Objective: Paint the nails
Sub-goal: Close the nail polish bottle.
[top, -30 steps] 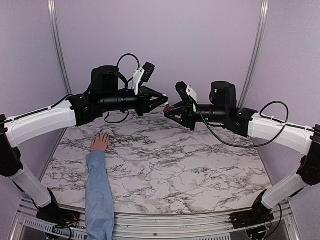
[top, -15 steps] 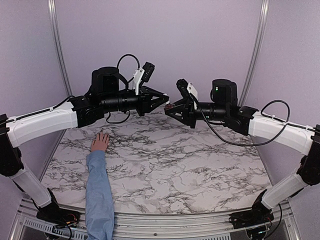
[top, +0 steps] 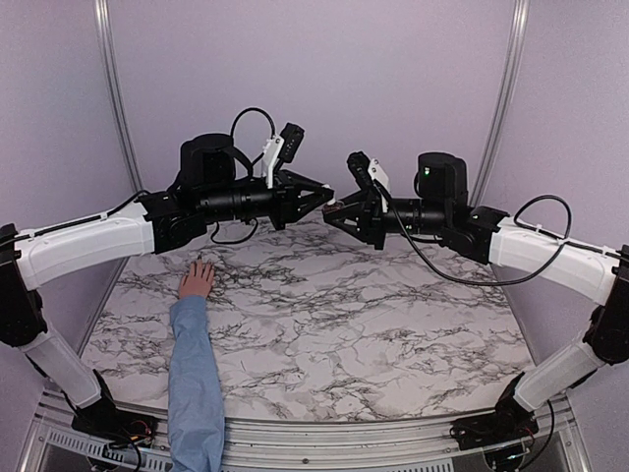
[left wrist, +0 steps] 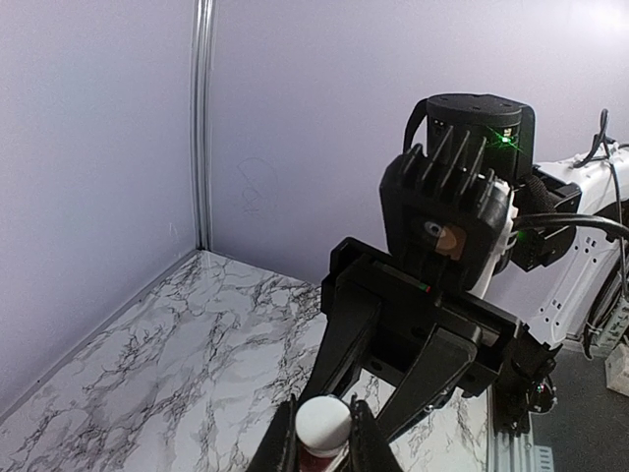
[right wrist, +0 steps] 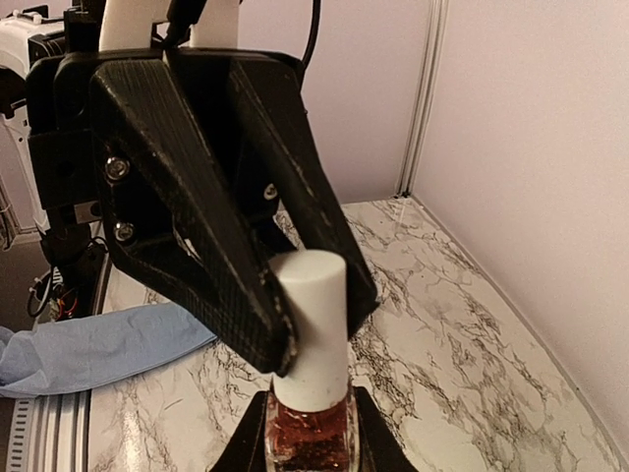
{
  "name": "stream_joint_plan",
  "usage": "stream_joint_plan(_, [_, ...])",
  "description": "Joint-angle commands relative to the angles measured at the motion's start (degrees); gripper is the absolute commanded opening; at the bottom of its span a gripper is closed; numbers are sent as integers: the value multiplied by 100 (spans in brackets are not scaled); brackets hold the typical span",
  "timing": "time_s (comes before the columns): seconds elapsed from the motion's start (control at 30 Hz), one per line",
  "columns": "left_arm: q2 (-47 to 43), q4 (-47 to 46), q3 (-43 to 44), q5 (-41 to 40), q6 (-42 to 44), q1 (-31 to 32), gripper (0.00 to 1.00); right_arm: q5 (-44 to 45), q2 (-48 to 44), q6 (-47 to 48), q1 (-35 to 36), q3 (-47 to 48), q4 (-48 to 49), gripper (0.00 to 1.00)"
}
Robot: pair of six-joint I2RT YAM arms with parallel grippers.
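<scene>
Nails are no nearer to paint. They sit at the fingertips of a hand lying flat at the left of the marbled tabletop, too small in the overhead view to make out one by one. The hand and its blue sleeve have not stirred in the last second.

The right arm has moved: its forearm has risen and levelled, and its wrist appears to have rolled a little. The right end effector now meets the left end effector nearly head-on, high above the far side of the tabletop and well apart from the hand. The left arm has held its place.

Between the two is a small bottle of reddish-brown polish. The right end effector is clamped on its glass body and the left on its white cap. The cap looks seated on the bottle, so I judge opening to be the step in hand, probably by twisting. No painting can begin until the cap comes off and is carried down to the hand.
</scene>
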State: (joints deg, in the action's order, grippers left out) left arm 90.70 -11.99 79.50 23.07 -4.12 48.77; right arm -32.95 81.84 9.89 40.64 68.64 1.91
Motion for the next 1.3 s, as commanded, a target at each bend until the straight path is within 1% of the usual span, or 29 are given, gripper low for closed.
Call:
stream_joint_plan(0.0, [9, 451, -188, 255, 382, 30, 1, -331, -155, -151, 31, 435, 540, 0])
stream_joint_plan(0.2, [-154, 628, -242, 1108, 1164, 23, 6, -796, -211, -189, 37, 362, 662, 0])
stream_joint_plan(0.37, [-203, 785, -229, 1803, 1451, -7, 12, -1068, -310, -208, 47, 296, 744, 0])
stream_joint_plan(0.43, [-190, 800, -197, 1975, 1375, -37, 16, -1147, -341, -224, 41, 290, 767, 0])
stream_joint_plan(0.5, [-170, 795, -146, 2093, 1285, -57, 23, -1192, -370, -233, 40, 298, 767, 0])
stream_joint_plan(0.53, [-167, 793, -132, 2125, 1263, -63, 27, -1208, -375, -240, 40, 299, 774, 0])
stream_joint_plan(0.6, [-171, 770, -97, 2100, 1214, -67, 31, -1242, -387, -250, 49, 294, 768, 0])
stream_joint_plan(0.67, [-194, 680, -69, 1987, 1092, -82, 36, -1250, -395, -252, 56, 286, 774, 0])
stream_joint_plan(0.8, [-359, 77, -206, 1667, 568, -194, 41, -1093, -438, -272, 51, 177, 755, 0])
stream_joint_plan(0.87, [-456, 39, -208, 1383, 468, -214, 43, -894, -470, -332, 49, 138, 764, 0])
stream_joint_plan(0.9, [-500, 39, -207, 1221, 457, -219, 43, -720, -483, -380, 49, 129, 772, 0])
stream_joint_plan(1.0, [-633, 14, -213, 670, 78, -222, 45, -90, -473, -502, 50, 169, 679, 0])
stream_joint_plan(1.1, [-703, -5, -197, -116, -350, -220, 46, 680, -432, -488, 57, 262, 502, 0])
stream_joint_plan(1.27, [-635, -273, -52, -817, -997, -188, 49, 1849, -368, -635, 66, 365, 370, 0])
